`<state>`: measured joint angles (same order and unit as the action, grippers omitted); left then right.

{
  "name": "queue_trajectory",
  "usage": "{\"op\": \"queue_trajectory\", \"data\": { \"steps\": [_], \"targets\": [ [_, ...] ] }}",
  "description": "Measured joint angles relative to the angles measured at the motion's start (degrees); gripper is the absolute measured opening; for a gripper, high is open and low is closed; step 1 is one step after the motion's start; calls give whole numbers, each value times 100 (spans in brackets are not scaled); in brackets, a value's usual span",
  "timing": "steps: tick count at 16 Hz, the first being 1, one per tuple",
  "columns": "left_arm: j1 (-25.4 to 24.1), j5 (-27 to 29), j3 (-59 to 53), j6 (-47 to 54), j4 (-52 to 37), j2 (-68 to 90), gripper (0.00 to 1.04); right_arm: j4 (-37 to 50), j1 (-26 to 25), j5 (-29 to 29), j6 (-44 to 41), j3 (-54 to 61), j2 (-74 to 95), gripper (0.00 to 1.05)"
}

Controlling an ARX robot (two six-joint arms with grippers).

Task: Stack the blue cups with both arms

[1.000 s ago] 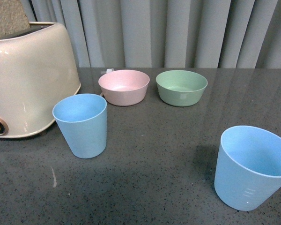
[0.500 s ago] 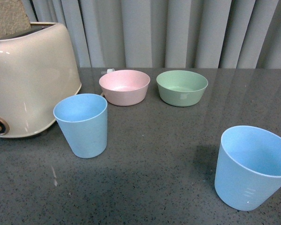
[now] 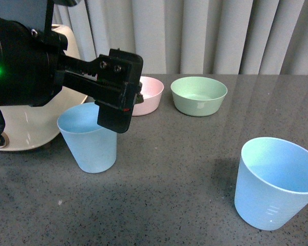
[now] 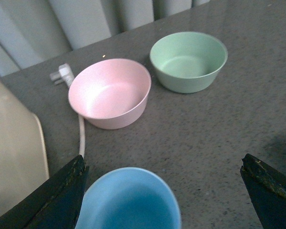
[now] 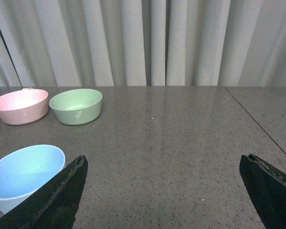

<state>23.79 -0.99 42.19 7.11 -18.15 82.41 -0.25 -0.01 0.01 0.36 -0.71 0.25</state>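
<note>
We start with the grey speckled tabletop [image 3: 195,169], which carries everything. At its left stands a cream toaster [image 3: 25,123], partly hidden by the black left arm [image 3: 25,66] with its green light.

The left tool [image 4: 164,183] hangs over the left blue cup [image 3: 87,138] with its jaws spread wide. In the left wrist view the cup's rim sits in the gap, closer to one finger. We cannot tell whether anything touches it. The right tool [image 5: 164,179] is also spread wide and holds nothing. In the right wrist view the right blue cup [image 3: 274,184] lies beside one finger rather than between the two.

Both cups stand upright and empty, well apart. The left one is just in front of the toaster and the right one is near the front edge on the right side.

We judge the cups to be light, thin-walled plastic. They look stiff enough to pinch but likely to flex at the mouth, and easy to tip or push along. The matte skin should give some grip, though the taper could let a cup slide down out of a loose hold. We would take the wall high up, just under the rim, squeezing gently.

Behind the cups sit a pink bowl [image 3: 146,95] and a green bowl [image 3: 198,96], side by side. A white plug [image 4: 62,75] lies just beside the pink one.
</note>
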Motion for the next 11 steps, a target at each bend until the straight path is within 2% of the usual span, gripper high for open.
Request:
{"op": "queue_trajectory", "data": {
  "steps": [6, 11],
  "targets": [
    [7, 186, 466, -188, 984, 376, 98, -2, 0, -2, 0, -2, 0, 98],
    [39, 251, 466, -214, 938, 787, 98, 0, 0, -2, 0, -2, 0, 98]
  ]
}}
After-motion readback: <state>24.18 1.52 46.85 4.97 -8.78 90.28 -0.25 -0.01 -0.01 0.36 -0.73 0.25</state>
